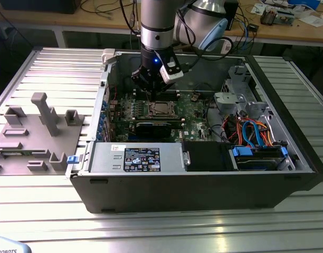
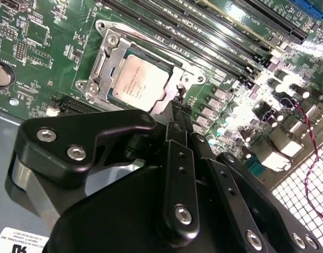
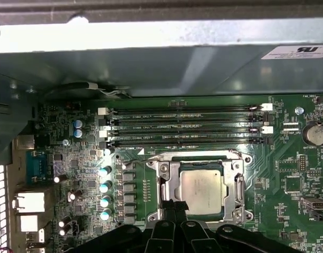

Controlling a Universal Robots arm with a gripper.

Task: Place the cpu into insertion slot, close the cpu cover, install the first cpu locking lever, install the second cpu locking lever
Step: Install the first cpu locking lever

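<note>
The cpu (image 2: 138, 81) (image 3: 201, 192), a pale tan-silver square, lies flat in its socket on the green motherboard (image 1: 196, 108). The cpu cover (image 2: 105, 59) (image 3: 168, 182), a silvery frame, lies down around it. A thin metal locking lever (image 3: 193, 155) runs along the socket edge nearest the memory slots. My gripper (image 2: 176, 108) (image 3: 174, 204) (image 1: 146, 88) hangs low over the board with its black fingers pressed together, their tips at the socket's edge beside the cpu. Whether a lever end sits between the tips cannot be told.
Long black memory slots (image 3: 188, 126) run beside the socket, and a row of capacitors (image 3: 104, 184) stands at its side. The open computer case holds a grey drive cage (image 1: 235, 97) and a power supply (image 1: 135, 158). A grey fixture (image 1: 29, 132) lies at the exterior view's left.
</note>
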